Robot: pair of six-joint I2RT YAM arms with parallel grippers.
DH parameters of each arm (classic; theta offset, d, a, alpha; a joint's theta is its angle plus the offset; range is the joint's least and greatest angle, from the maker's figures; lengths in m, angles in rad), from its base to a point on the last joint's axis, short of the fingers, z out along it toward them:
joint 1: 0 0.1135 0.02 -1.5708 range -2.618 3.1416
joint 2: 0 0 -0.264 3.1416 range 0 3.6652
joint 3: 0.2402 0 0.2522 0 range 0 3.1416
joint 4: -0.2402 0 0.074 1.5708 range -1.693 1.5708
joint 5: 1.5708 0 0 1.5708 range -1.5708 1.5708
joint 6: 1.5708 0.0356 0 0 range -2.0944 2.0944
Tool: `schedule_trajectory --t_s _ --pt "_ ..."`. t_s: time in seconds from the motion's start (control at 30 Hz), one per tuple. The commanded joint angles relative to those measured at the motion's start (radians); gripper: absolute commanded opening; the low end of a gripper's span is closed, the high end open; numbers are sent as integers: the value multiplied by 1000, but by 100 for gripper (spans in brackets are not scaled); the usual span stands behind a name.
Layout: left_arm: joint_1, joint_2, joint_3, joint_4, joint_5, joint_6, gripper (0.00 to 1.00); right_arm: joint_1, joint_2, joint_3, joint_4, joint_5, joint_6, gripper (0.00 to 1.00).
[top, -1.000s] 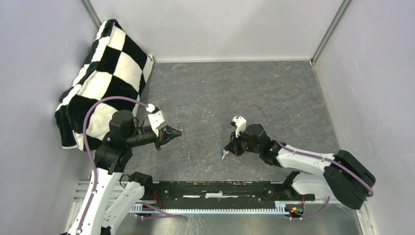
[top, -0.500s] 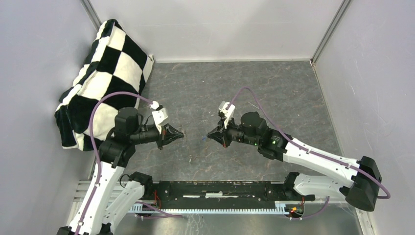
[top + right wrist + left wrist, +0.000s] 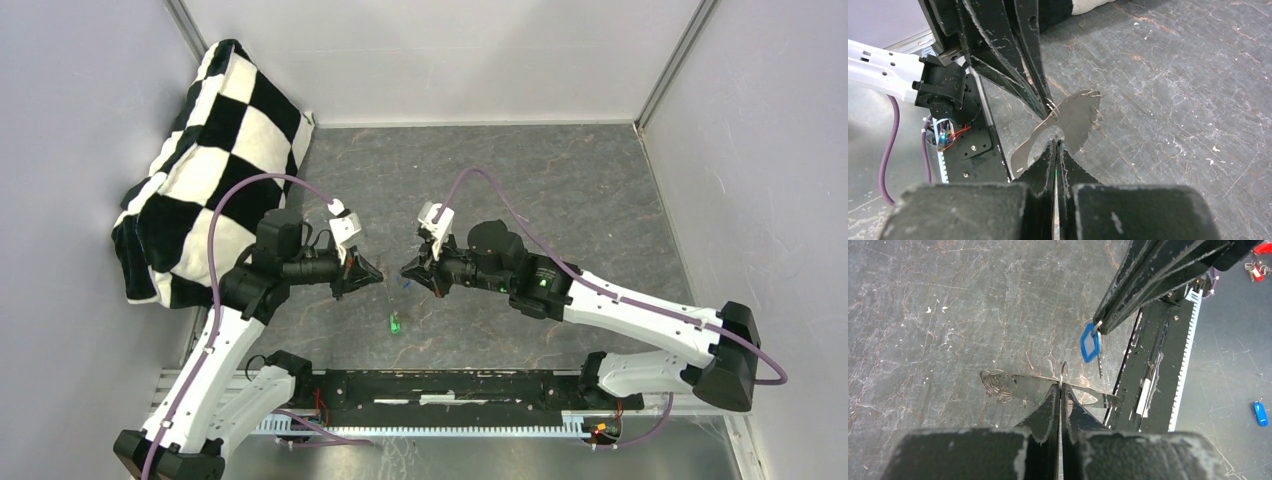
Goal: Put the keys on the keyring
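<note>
Keyring (image 3: 1064, 370): you hold it in the left gripper (image 3: 1060, 388). The jaws are pressed together on the thin wire, and only a small arc of the loop shows above the tips. A silvery streak (image 3: 1033, 385) runs sideways past those tips with tangled wire loops at one end. It is too blurred to tell whether it is part of the ring.

Blue key (image 3: 1090, 346): it hangs head-up from the right gripper (image 3: 1055, 143), whose jaws are clamped together on its top, and the blade points down. It sits just beside the keyring arc, up and to the side in the left wrist view, and apart from it.

Green key (image 3: 394, 323): it hangs in the air from the keyring, below the left gripper.

Geometry: the two grippers meet tip to tip over the middle of the table, with a narrow gap between them in the top view.

Room for moving:
- Grey tabletop runs from the grippers out to the back wall (image 3: 450, 60) and the right wall (image 3: 760, 150).
- On your left side, a checkered cushion (image 3: 215, 130) leans into the far left corner, close behind the left arm's elbow.
- The rail bounds the near edge.
- Beyond the rail, on the lower surface, the left wrist view shows a small blue tag (image 3: 1259, 413).
</note>
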Motion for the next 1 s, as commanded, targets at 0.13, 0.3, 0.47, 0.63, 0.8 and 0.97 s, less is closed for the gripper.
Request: schedule_trajectory --t_s 0.13,0.3,0.47,0.63,0.8,0.97 --pt "-9 -11 26 54 -27 -57 2 48 60 108 3 62 -39 1" --pt "-13 -10 24 72 -28 -72 2 80 99 140 3 113 -41 0" --pt "-15 -20 25 72 -32 -72 2 94 116 149 22 157 -35 0" --pt "-15 -25 27 72 -34 -72 2 104 135 157 34 184 -25 0" --pt "-15 -32 18 73 -32 -71 2 115 134 141 69 219 -11 0" --pt "-15 -37 13 73 -34 -66 2 118 132 131 110 227 0 0"
